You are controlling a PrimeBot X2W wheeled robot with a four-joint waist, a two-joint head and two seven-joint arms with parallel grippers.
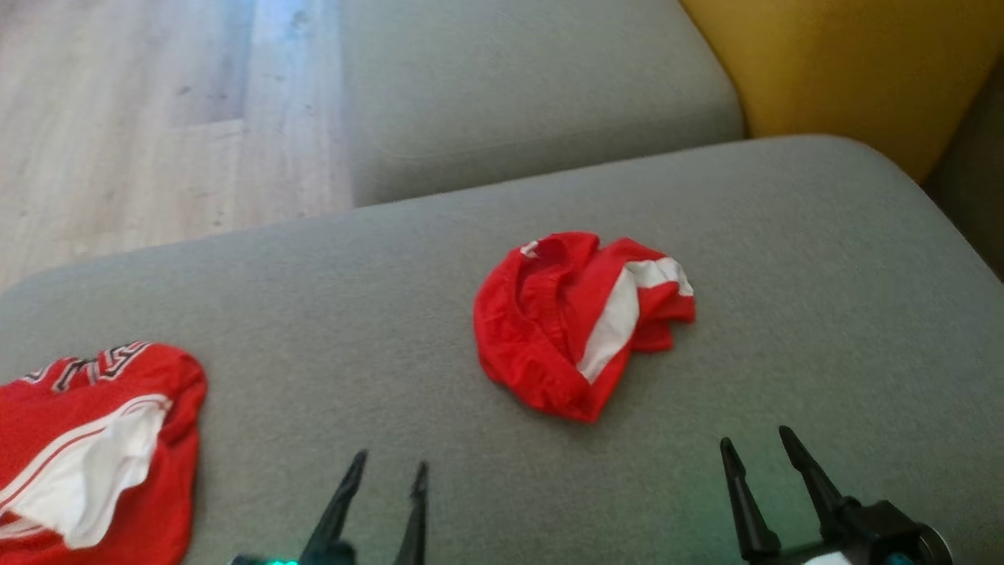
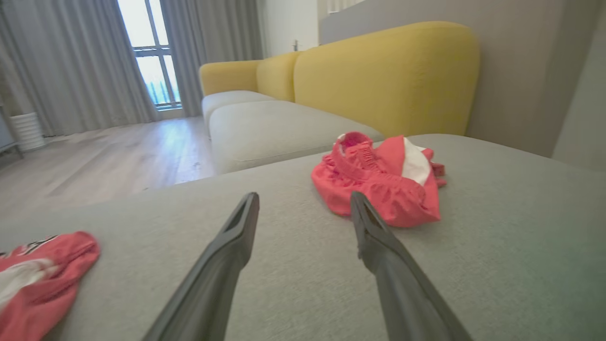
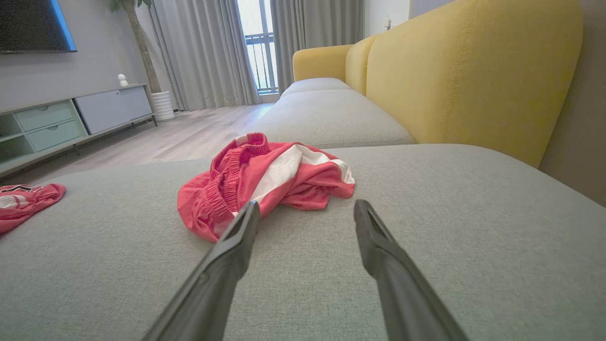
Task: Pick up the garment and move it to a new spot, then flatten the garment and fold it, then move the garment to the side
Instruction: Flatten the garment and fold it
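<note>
Left gripper (image 1: 392, 461) and right gripper (image 1: 754, 437) are hovering open at bottom edge; garment (image 1: 576, 322) is lying crumpled at centre. Grasp a raised fold, not the cushion (image 1: 314, 314).

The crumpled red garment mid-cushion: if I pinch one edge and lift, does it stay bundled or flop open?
Probably flops open: the red garment lies in loose soft folds, so it should drape and unfurl. It looks thin, likely light. The gathered waistband seems the thickest pinch; pushing would likely bunch it on the cushion.
</note>
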